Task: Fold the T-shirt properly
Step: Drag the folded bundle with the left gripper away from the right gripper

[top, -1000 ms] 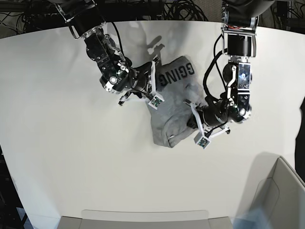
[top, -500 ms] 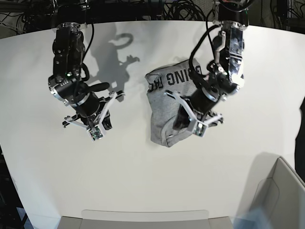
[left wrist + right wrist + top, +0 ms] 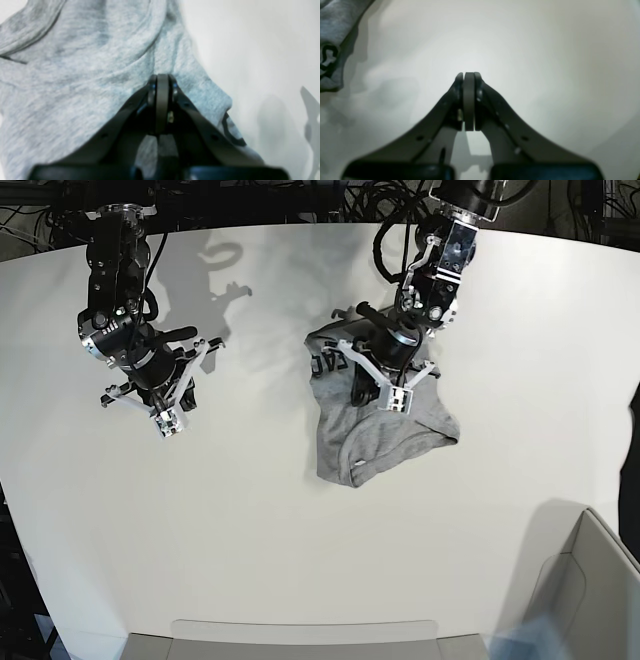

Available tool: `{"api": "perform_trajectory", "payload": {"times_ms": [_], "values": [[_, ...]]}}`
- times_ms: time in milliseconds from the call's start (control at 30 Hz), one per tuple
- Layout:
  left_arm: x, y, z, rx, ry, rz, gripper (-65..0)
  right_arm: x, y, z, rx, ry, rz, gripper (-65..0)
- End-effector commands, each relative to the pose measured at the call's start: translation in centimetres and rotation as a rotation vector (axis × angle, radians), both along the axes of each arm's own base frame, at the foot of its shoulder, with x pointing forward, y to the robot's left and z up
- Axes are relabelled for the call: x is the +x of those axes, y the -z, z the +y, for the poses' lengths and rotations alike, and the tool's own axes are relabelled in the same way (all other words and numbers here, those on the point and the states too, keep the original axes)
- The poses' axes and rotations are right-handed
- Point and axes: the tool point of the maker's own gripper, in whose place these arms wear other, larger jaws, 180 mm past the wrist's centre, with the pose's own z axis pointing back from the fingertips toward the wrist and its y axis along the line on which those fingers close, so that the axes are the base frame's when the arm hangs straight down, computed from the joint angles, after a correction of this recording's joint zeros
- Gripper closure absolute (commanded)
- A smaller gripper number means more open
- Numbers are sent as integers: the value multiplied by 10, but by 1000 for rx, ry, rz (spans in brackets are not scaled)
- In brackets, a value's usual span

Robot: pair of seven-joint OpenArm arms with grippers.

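Garment: crumpled heather-grey cotton T-shirt (image 3: 385, 425), desk centre, black lettering at its 11 o'clock.
Left claw (image 3: 385, 385): jaws together, over shirt.
Right claw (image 3: 165, 405): jaws together, 9 o'clock, over bare white desk (image 3: 200, 530).

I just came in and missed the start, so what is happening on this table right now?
A two-armed robot is working on folding a grey T-shirt, which lies bunched and crumpled on the white table, not yet neatly folded. The left end effector is over the shirt with its jaws shut; whether it pinches any cloth cannot be told. The right end effector is off to the side over bare table, jaws shut and holding nothing. Part of the black lettering shows at the shirt's upper edge.
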Motion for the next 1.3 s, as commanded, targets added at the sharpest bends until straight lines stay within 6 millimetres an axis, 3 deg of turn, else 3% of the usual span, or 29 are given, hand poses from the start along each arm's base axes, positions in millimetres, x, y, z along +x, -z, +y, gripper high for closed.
{"api": "perform_trajectory", "payload": {"times_ms": [0, 167, 300, 433, 667, 800, 867, 967, 1100, 1267], "values": [[-1, 6, 3, 8, -8, 14, 0, 5, -11, 0, 4, -8, -42, 0], [-16, 55, 19, 48, -37, 96, 0, 5, -11, 0, 4, -9, -42, 0], [-28, 84, 57, 133, -52, 123, 0, 5, -11, 0, 4, -9, -42, 0], [-38, 102, 116, 250, -71, 146, 0, 5, -11, 0, 3, -9, -42, 0], [-58, 115, 218, 445, -96, 162, 0, 6, -11, 2, 5, -12, -43, 0], [-47, 105, 258, 517, -121, 150, 0, 6, -11, 4, 7, -16, -45, 0], [-44, 102, 260, 522, -120, 140, 0, 7, -12, 5, 10, -17, -46, 0], [-32, 91, 248, 502, -107, 96, 0, 7, -12, 6, 14, -17, -46, 0], [-14, 73, 211, 435, -86, 17, 0, 7, -13, 6, 14, -18, -48, 0], [17, 23, 176, 370, -57, -143, 0, 8, -15, 6, 13, -19, -54, 0]]}}
